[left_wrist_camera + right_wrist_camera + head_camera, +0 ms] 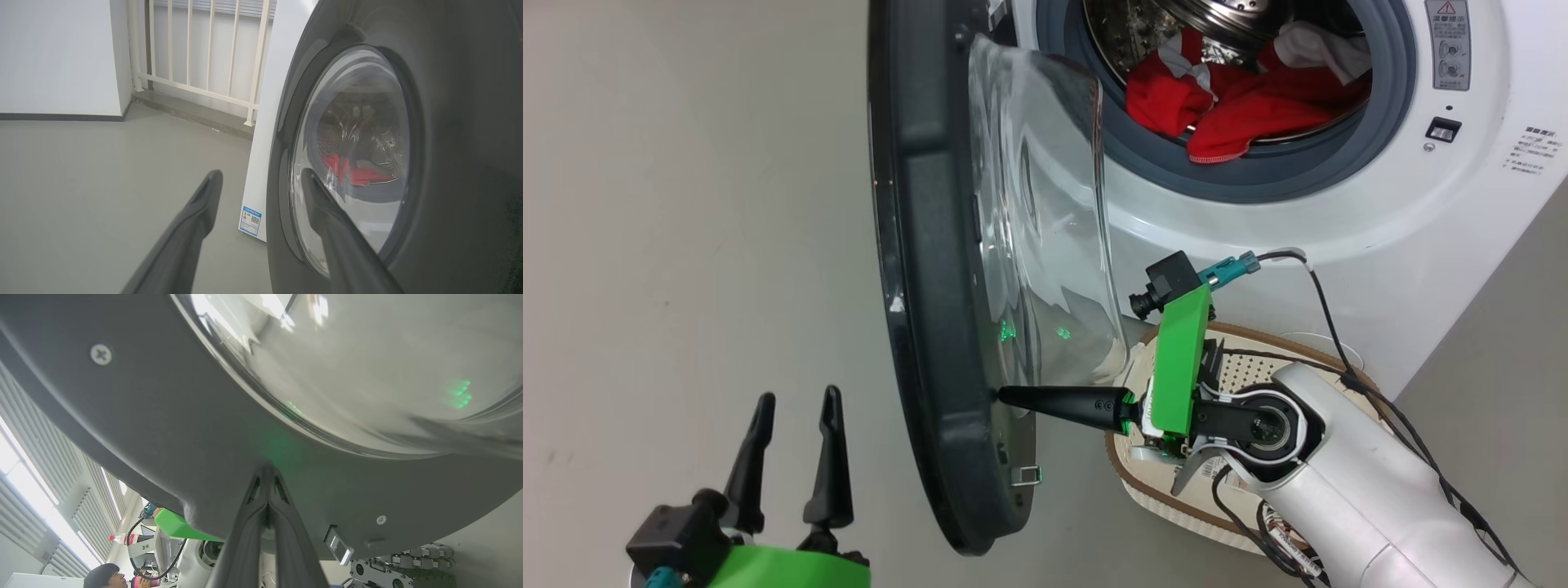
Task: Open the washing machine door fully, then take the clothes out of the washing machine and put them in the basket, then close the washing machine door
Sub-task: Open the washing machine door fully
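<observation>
The washing machine door (923, 245) stands wide open; my right gripper (1006, 395), fingers together, touches its rim; my left gripper (798, 406) hovers spread.

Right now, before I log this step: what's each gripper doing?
Left gripper: open, empty.
Right gripper: shut, holding nothing, fingers touching the washing machine door on its inner rim.

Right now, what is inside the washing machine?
Red-and-white clothes lie in the steel drum, one red fold resting on the grey gasket. What lies under the pile is covered.
</observation>
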`<state>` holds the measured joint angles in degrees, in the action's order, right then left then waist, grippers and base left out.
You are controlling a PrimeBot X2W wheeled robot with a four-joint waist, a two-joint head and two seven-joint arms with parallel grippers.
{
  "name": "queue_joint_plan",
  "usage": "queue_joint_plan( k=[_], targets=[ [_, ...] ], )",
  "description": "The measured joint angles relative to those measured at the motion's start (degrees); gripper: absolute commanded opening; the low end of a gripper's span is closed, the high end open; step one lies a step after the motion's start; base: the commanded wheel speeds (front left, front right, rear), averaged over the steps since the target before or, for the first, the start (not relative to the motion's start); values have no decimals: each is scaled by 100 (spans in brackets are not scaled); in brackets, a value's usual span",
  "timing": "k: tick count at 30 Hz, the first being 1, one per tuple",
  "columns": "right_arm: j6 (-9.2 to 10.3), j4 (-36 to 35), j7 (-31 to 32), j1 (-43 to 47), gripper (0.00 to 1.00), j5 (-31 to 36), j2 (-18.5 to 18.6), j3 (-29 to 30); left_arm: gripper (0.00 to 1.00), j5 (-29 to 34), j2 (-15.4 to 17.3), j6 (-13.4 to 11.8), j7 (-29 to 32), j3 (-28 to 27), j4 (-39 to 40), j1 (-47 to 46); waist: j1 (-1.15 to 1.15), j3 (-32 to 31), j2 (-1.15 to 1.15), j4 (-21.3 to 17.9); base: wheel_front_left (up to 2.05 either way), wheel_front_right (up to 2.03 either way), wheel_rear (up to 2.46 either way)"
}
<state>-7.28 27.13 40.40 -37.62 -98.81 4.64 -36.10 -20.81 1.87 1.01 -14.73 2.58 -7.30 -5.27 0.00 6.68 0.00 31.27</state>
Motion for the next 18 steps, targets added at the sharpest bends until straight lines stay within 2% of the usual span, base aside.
queue_joint_plan(
  k=[1,2,3,4,5,6,10,15,18],
  targets=[
    [0,46,-77,0,0,66,-8,-2,100,-13,0,0,0,-13,-10,72,0,-21,0,-10,0,0,0],
    [0,66,-127,0,9,171,-9,-1,100,-31,0,0,0,-15,-29,94,0,-32,0,-16,0,0,0],
    [0,67,-167,0,24,289,-9,-1,100,-45,0,1,0,-15,-42,102,0,-43,0,-22,0,0,0],
    [0,62,-203,0,51,360,-7,5,100,-45,0,1,0,-16,-53,108,0,-56,0,-28,0,0,0],
    [0,56,-269,0,95,414,3,5,100,-45,0,1,0,-15,-66,118,0,-70,0,-34,0,0,0],
    [0,23,-290,3,100,509,34,-1,100,-45,0,1,0,-15,-84,129,0,-85,0,-40,0,0,0],
    [0,-221,-626,42,100,946,299,-7,100,-45,1,1,0,-18,-165,154,0,-151,0,-67,0,0,0],
    [0,-627,-1494,285,100,1753,787,-231,100,-42,2,2,0,-104,-233,162,0,-225,0,-146,0,0,0],
    [0,-723,-2193,477,100,2037,960,-276,100,-33,3,11,0,-127,-241,187,0,-288,0,-191,0,0,0]
  ],
)
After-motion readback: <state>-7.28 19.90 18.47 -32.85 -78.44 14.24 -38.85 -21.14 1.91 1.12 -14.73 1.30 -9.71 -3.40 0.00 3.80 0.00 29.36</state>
